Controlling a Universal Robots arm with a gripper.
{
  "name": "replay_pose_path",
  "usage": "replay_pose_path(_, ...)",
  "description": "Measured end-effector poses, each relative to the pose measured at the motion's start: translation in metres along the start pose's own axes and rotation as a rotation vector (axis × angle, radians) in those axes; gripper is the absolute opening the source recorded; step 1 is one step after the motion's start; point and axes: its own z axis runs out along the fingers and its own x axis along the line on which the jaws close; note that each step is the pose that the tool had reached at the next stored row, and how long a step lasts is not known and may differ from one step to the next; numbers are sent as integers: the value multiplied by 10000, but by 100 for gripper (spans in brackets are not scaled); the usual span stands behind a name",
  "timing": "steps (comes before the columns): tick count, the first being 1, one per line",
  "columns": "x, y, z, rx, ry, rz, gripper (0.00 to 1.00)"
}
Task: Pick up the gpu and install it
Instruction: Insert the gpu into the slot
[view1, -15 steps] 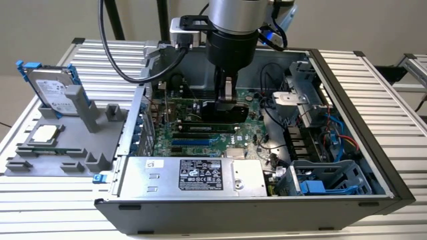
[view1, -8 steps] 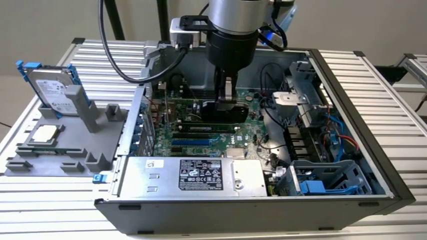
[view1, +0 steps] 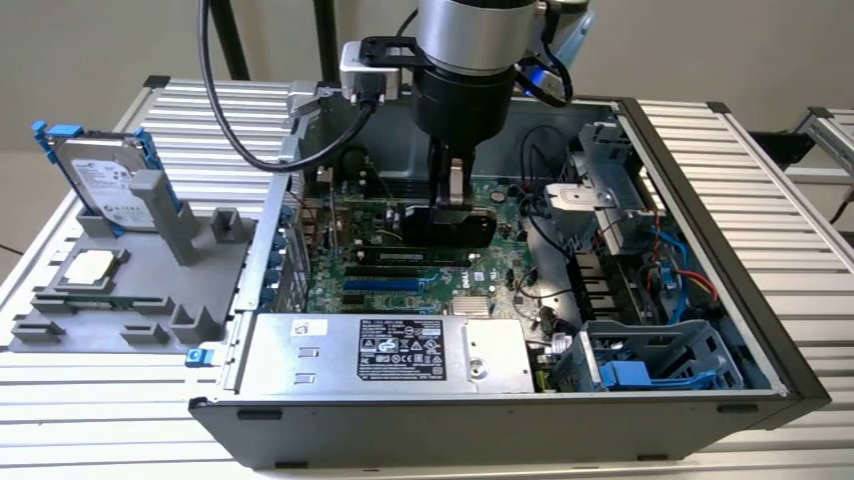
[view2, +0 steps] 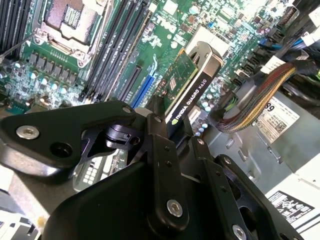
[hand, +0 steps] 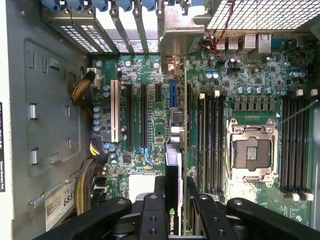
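Inside open computer case (view1: 694, 150), lying on its side on slatted aluminium table (view1: 747, 140) so that motherboard (view1: 400, 225) faces up and can be reached from above. Arm (view1: 461, 60) dropped straight down into the case; vertical approach judged to suit slots that take a card pushed in from above. Power supply (view1: 400, 352) along near wall, cable bundle (view2: 255, 102) beside it, both apart from the work.

Off to the exterior view's left, grey fixture (view1: 120, 290) with silver hard drive (view1: 107, 180) standing on edge in its blue frame (not the task's part).

Gripper (view1: 451, 215) clamped on gpu (view2: 187, 82), fingers (hand: 202, 210) pinching the card's two flat faces about midway along its length. Card held on edge, long side parallel to expansion slots (hand: 135, 115), so connector edge points down at the board. Whether card touches a slot or hangs just above: cannot tell. Judged mid-install, not yet seated.
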Motion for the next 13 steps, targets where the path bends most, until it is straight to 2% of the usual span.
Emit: replay_pose_path(13, 1, -1, 45, 0, 8, 24, 0)
